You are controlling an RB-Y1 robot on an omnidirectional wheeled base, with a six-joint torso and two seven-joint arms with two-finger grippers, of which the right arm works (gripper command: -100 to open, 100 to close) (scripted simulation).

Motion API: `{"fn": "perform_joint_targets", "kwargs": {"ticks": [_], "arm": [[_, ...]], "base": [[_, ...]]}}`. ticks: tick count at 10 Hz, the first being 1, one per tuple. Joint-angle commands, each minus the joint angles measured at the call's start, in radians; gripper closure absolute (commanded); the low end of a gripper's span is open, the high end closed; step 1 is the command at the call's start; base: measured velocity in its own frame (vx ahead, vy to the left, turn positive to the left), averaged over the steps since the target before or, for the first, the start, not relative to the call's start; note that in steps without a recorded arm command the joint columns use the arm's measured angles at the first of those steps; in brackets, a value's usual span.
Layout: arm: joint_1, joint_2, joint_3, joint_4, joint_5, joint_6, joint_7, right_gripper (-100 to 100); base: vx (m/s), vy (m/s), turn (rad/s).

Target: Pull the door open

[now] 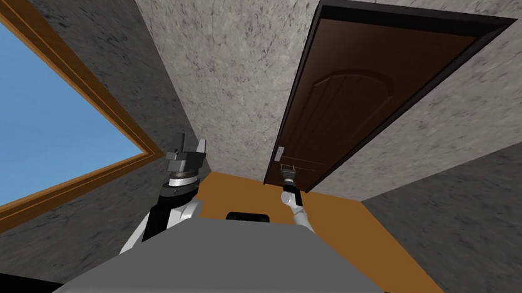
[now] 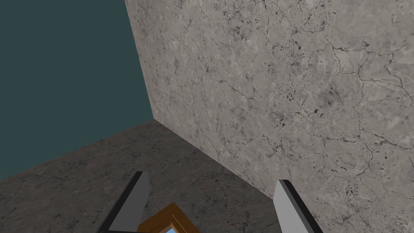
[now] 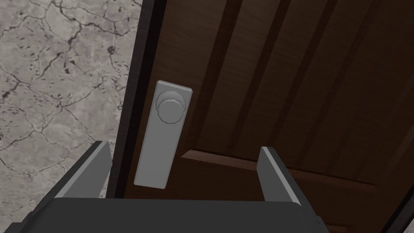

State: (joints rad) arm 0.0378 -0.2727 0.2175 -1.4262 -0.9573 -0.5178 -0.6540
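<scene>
A dark brown panelled door [image 1: 361,98] stands in a dark frame in the grey marbled wall ahead. Its grey handle plate [image 1: 279,153] sits at the door's left edge. In the right wrist view the plate [image 3: 159,149] carries a round knob [image 3: 170,109]. My right gripper [image 1: 288,171] [image 3: 184,159] is open just short of the door, with the plate between its fingers and the knob a little beyond the tips, nearer the left finger. My left gripper [image 1: 188,146] [image 2: 210,194] is raised by the left wall, open and holding nothing.
A large window with a brown frame [image 1: 82,83] takes up the left wall. Grey marbled walls close in on both sides of the door. An orange-brown floor strip [image 1: 362,230] runs from the door toward me.
</scene>
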Motion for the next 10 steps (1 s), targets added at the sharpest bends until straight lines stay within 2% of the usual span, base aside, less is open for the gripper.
{"fn": "perform_joint_targets", "kwargs": {"ticks": [1,2,10], "arm": [[-0.011,-0.005,0.006,0.020,-0.029,0.006,-0.016,-100],[-0.024,-0.012,0.014,0.046,-0.061,0.010,-0.037,-100],[-0.083,-0.045,0.051,0.166,-0.209,0.027,-0.134,-100]], "base": [[0.090,-0.039,0.060],[0.114,-0.043,0.119],[0.093,-0.051,0.080]]}}
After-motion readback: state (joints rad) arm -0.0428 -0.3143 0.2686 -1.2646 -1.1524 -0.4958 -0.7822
